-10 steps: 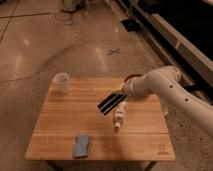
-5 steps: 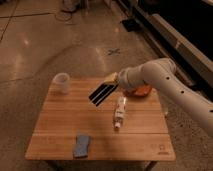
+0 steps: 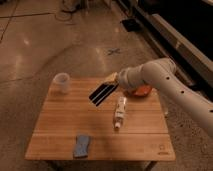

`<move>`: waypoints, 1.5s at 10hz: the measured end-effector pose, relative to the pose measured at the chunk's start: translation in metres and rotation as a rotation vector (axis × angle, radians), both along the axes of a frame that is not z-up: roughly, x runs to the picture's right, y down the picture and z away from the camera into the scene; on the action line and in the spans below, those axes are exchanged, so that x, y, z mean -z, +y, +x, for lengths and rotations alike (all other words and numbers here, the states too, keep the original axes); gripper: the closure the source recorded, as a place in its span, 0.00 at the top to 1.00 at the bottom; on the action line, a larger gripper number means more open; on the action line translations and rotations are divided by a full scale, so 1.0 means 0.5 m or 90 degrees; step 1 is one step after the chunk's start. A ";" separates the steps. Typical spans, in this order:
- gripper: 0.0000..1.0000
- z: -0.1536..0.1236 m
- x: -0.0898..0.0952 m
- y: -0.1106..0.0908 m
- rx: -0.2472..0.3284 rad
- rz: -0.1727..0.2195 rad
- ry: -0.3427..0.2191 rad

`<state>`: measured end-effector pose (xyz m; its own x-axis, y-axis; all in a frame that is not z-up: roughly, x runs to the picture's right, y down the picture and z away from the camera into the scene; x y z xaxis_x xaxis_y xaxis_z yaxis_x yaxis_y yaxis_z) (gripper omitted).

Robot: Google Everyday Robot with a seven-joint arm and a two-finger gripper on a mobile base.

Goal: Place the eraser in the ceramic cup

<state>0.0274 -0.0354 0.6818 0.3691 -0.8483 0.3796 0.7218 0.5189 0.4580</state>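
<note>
Your pincer [image 3: 113,80] is clenched on the upper end of the eraser [image 3: 103,93], holding it tilted above the table [image 3: 60,120]. The ceramic cup [image 3: 61,82] stands at nine o'clock from it. The eraser looks light and stiff, but held by one end it could swing.

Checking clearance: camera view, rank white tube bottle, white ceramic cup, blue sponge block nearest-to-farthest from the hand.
Hand grips the striped black eraser over the table centre.
1. White tube bottle, just beside.
2. White ceramic cup, back-left corner.
3. Blue sponge block, front edge.
</note>
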 end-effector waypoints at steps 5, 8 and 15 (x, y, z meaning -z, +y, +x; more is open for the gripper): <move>0.00 -0.076 -0.102 -0.101 0.017 0.080 0.017; 0.00 -0.114 -0.147 -0.147 0.016 0.113 0.025; 0.00 -0.251 -0.227 -0.232 0.019 0.179 0.018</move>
<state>-0.0983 -0.1514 0.7952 0.3493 -0.9296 0.1174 0.7497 0.3524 0.5602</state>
